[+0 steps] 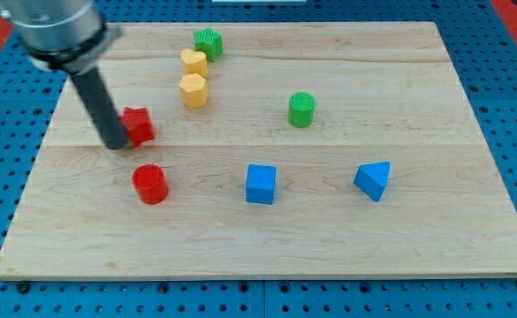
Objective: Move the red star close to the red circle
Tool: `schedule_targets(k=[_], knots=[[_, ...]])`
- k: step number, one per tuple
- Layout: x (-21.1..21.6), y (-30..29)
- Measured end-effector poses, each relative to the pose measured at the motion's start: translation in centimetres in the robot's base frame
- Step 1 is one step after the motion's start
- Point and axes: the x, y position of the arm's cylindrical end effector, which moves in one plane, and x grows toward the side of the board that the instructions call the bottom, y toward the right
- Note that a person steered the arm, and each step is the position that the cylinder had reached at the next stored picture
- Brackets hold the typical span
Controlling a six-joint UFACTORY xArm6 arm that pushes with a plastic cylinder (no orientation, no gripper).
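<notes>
Red star (pixel 138 124) lies on the wooden board (pixel 417 238) toward the view's left, with my tip (pixel 117 145) touching or just against its left side; the rod is a bare end that grasps nothing, only resting beside the block. Red circle (pixel 150 184) stands just below the star toward the view's bottom, near it but apart. Elsewhere on the board, holding nothing within walls, a green star (pixel 208 42), yellow heart (pixel 193 62) and yellow hexagon (pixel 193 90) cluster near the top, a green cylinder (pixel 301 109) sits mid-board, and a blue cube (pixel 261 184) and blue triangle (pixel 374 180) lie toward the bottom right.
</notes>
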Motion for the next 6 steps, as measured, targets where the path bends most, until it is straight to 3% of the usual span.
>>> schedule_targets(k=[1,3,4,5,6], knots=[[1.3,-2.3],[-7.1,-1.1],[-2.0,1.1],[-5.1,3.0],[-4.6,13.3]])
